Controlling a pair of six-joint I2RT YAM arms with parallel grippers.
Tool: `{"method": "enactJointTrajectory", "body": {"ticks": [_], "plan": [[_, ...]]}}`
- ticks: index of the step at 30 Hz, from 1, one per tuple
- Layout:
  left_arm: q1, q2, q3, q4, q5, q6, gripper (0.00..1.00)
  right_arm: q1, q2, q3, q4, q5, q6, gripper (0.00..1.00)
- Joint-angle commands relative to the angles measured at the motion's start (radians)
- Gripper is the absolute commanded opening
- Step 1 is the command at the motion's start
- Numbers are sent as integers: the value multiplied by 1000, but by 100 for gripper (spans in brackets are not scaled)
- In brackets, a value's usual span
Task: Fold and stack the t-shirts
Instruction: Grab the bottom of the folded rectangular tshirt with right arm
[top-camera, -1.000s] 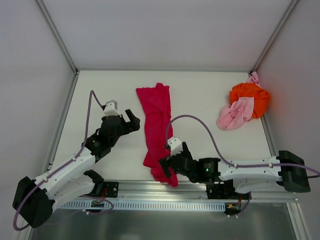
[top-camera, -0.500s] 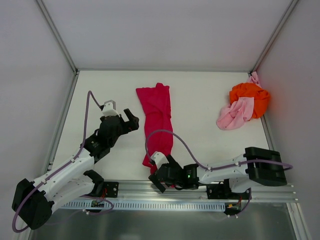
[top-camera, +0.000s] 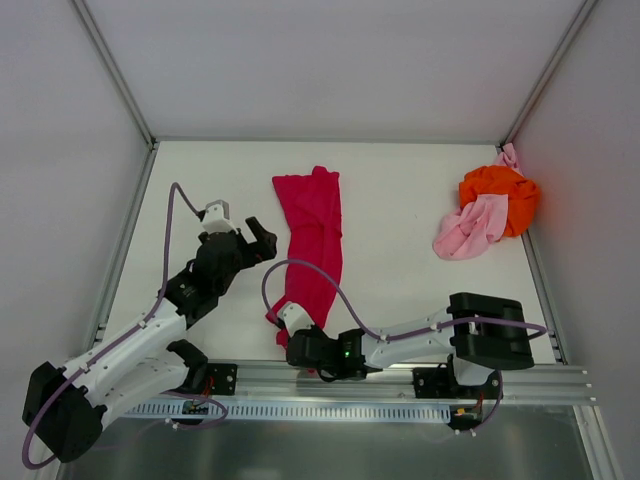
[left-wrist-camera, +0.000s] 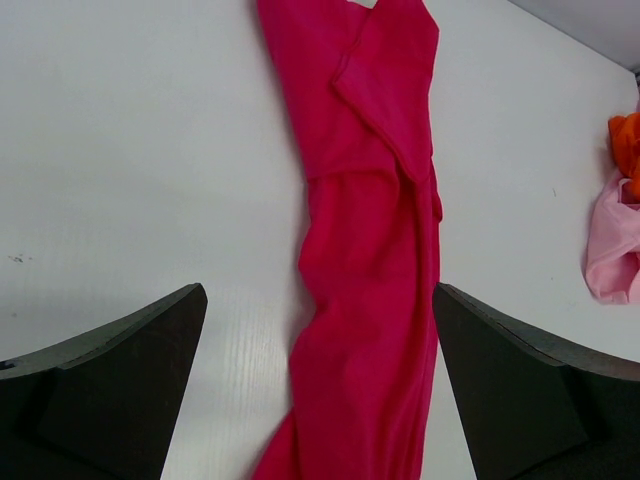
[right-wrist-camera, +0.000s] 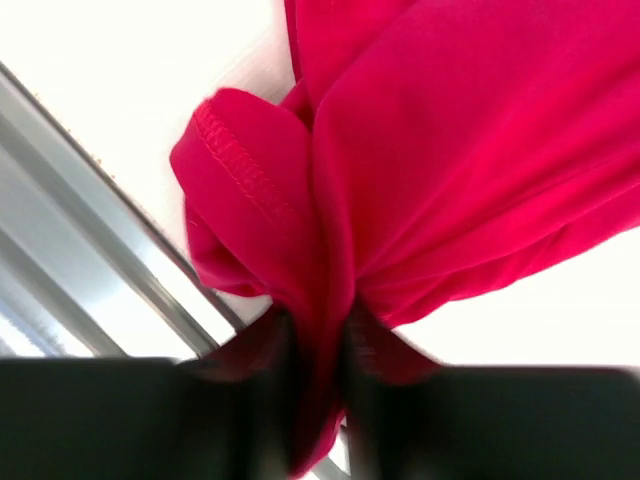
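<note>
The white table (top-camera: 420, 200) carries three shirts. The left arm (top-camera: 150, 330) reaches from the near left corner toward the table's middle. The right arm (top-camera: 420, 335) lies low along the near edge, stretched to the left.

The red shirt (top-camera: 315, 230) lies in a long, narrow strip down the middle of the table, running from far to near, with its near end bunched at the near edge. The orange shirt (top-camera: 500, 190) sits crumpled in the far right corner, well apart from the red one. The pink shirt (top-camera: 470, 228) is heaped against the orange shirt's near left side, touching it.

The left jaws stand wide apart, holding nothing, just left of the red shirt's middle. The right jaws are clamped on the red shirt's bunched near end, with a fold of cloth pinched between them beside the metal rail (right-wrist-camera: 90, 230).
</note>
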Motion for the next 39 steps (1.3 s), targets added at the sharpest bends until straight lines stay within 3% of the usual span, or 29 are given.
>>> {"method": "enactJointTrajectory", "body": {"ticks": [1, 9, 14, 21, 26, 34, 39], "plan": [[-9, -42, 4, 6, -44, 14, 99, 6, 60, -10, -85, 48, 21, 13], [-9, 0, 13, 55, -46, 67, 99, 77, 16, 1, -151, 169, 21, 1], [-9, 140, 49, 135, 67, 113, 99, 103, -43, 1, -189, 212, 21, 1], [14, 267, 64, 184, 91, 97, 99, 135, -185, -11, -270, 292, 29, 1], [20, 220, 53, 172, 71, 83, 99, 146, -270, 9, -300, 327, -5, 1], [20, 108, 7, 138, 22, 60, 99, 137, -262, 121, -421, 517, -28, 1], [20, 27, -31, 126, 9, 34, 99, 48, -248, 196, -352, 582, -161, 1]]}}
